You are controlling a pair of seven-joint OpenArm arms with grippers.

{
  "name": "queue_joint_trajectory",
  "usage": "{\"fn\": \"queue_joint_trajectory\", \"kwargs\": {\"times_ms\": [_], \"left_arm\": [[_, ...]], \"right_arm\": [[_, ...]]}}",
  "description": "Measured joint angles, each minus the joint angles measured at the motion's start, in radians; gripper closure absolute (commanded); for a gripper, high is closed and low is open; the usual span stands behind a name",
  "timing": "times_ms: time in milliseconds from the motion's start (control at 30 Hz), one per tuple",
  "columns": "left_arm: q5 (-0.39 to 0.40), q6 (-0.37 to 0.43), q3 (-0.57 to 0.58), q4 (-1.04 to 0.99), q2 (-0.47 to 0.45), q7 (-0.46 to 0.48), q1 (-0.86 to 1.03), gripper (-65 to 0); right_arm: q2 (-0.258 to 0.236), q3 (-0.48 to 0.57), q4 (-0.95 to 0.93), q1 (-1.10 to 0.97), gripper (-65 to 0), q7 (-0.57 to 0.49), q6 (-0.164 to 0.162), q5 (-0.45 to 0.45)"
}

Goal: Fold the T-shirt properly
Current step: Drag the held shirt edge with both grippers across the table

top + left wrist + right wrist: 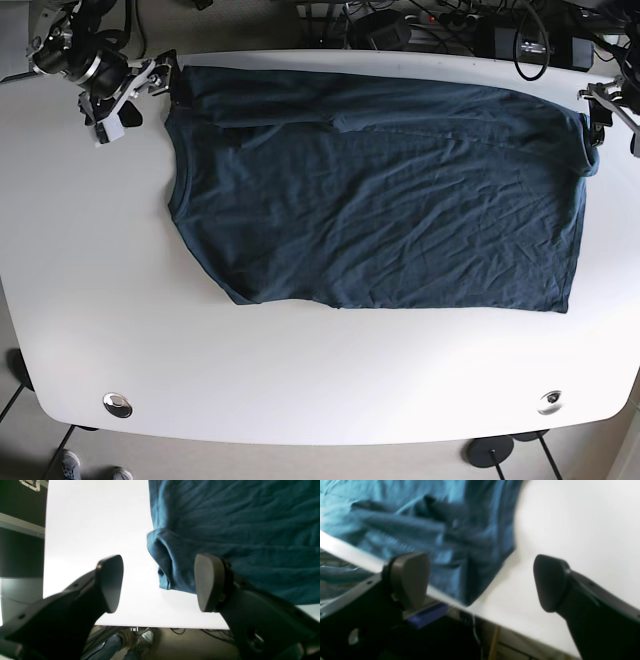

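A dark teal T-shirt (pixel 380 210) lies spread flat on the white table (pixel 90 270), with its far edge folded over along the table's back. My left gripper (pixel 606 108) is open at the shirt's far right corner. In the left wrist view the gripper (pixel 160 583) has a rolled corner of the shirt (pixel 225 525) between its fingers, and neither finger grips it. My right gripper (pixel 135 92) is open at the shirt's far left corner. In the blurred right wrist view the gripper (pixel 480 580) hangs over the table edge next to the shirt (pixel 420 517).
Cables and power supplies (pixel 450 25) lie behind the table's back edge. A black case (pixel 21 530) stands beside the table on the left arm's side. Two metal grommets (pixel 118 404) (pixel 549 401) sit near the front edge. Cables and someone's shoes (pixel 140 640) are on the floor.
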State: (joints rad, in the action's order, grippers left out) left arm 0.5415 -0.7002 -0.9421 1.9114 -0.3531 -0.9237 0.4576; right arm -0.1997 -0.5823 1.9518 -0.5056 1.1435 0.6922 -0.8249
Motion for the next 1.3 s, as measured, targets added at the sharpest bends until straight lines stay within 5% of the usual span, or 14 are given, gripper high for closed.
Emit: {"fn": "queue_joint_trajectory", "kwargs": {"times_ms": [167,267,467,667,833,967,1133,1200,1300], "left_arm": [[-0.181,0.000,0.119,0.000,0.043,0.005,0.016,-40.7],[-0.280,-0.001,0.134,-0.008,0.106,0.140,0.016,-40.7],[-0.317,-0.001,0.084,-0.180,0.111,0.284,0.005,-40.7],[-0.321,0.000,0.032,-0.338,0.062,0.308,-0.085,-40.7],[-0.321,0.000,0.033,-0.354,0.055,0.312,-0.114,-40.8],[-0.325,0.001,0.060,-0.356,0.052,0.308,-0.111,-41.1],[-0.325,0.000,0.087,-0.457,0.051,0.311,-0.111,-40.7],[-0.317,0.003,0.087,-0.480,0.051,0.315,-0.109,-36.7],[-0.356,-0.008,0.090,-0.483,0.044,0.317,-0.112,-9.0]], "right_arm": [[0.006,0.103,-0.001,-0.019,-61.8,0.013,0.000,-0.009],[0.013,0.119,-0.002,-0.018,-61.8,0.012,0.001,0.048],[0.039,0.119,-0.002,-0.018,-60.6,0.013,0.000,0.212],[0.039,0.119,-0.089,-0.012,-32.8,0.009,0.000,0.216],[0.034,0.117,-0.158,-0.005,-28.4,-0.037,0.008,0.172],[0.037,0.119,-0.167,0.006,-5.1,-0.032,0.008,0.185],[0.037,0.119,-0.167,0.016,-3.5,-0.013,0.008,0.190],[0.037,0.119,-0.166,0.017,-3.5,-0.013,0.008,0.192],[0.036,0.117,-0.166,0.032,-1.6,-0.006,0.008,0.197]]}}
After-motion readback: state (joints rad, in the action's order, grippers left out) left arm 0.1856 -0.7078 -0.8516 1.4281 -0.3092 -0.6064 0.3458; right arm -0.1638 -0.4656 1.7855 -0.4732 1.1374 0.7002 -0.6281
